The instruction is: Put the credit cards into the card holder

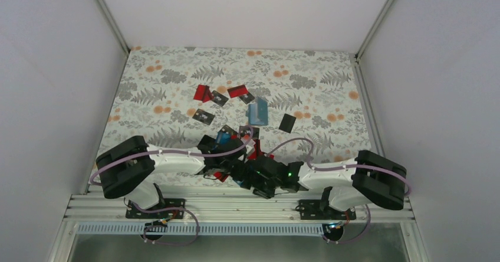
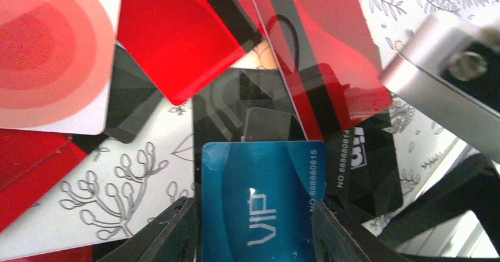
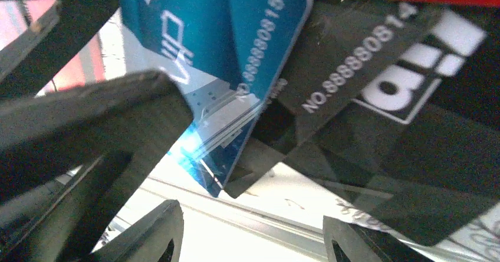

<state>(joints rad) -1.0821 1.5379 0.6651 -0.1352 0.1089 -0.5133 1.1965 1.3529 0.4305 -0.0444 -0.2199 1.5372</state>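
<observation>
**Reader:** In what state is the left gripper [image 2: 252, 204], and what lies in it?

**Legend:** Left wrist view, lower centre. The two fingers [image 2: 171, 232] stand on either side of a blue card [image 2: 256, 179] marked VIP. The card's long edges meet both fingers, so the gripper pinches it across its width.

**Reader:** And the right gripper [image 3: 252, 215]?

**Legend:** Right wrist view, bottom edge. The fingers are spread, with nothing between them. The blue card sits at the upper left of that frame, above the left-hand finger. A black card [image 3: 377, 67] with white print fills the upper right.

**Reader:** Where is the card holder [image 1: 257, 112]?

**Legend:** Top view, near frame centre, lying flat on the patterned table [image 1: 165, 73]. Both grippers meet at lower centre, below the holder and well apart from it.

**Reader:** Where do the remaining credit cards [image 1: 219, 99] lie?

**Legend:** In the top view, red and black ones are scattered to the upper left of the holder, and one black card lies just to its right. In the left wrist view, red cards [image 2: 177, 38] overlap above the pinched blue card.
</observation>
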